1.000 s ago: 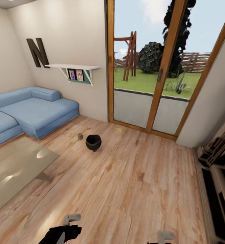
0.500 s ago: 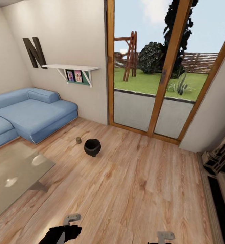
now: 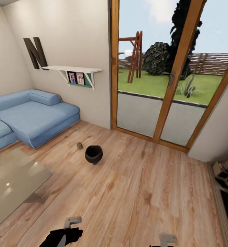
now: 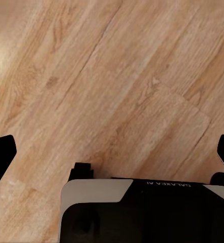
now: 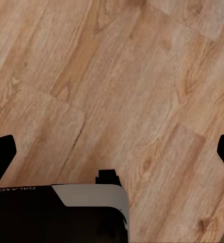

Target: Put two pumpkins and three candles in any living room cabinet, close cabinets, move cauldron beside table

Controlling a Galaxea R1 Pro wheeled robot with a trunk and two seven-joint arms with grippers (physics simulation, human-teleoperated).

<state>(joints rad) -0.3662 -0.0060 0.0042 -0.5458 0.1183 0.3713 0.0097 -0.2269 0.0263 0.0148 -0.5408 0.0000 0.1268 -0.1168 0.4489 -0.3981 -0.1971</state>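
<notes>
Far left: blue sofa [image 3: 31, 115]. Near left: glass-topped desk [image 3: 11, 181], showing less than a second ago, since the camera has moved forward. Beyond it, on the wood floor [image 3: 134, 192], a small brownish object [image 3: 79, 145], possibly a candle, sits just left of the black cauldron [image 3: 93, 154], well apart from the desk. Left gripper [image 4: 112, 152] and right gripper [image 5: 112, 152] hang over bare floor, fingers spread wide, empty. Far right: dark cabinet [image 3: 227, 185], now mostly cut off.
</notes>
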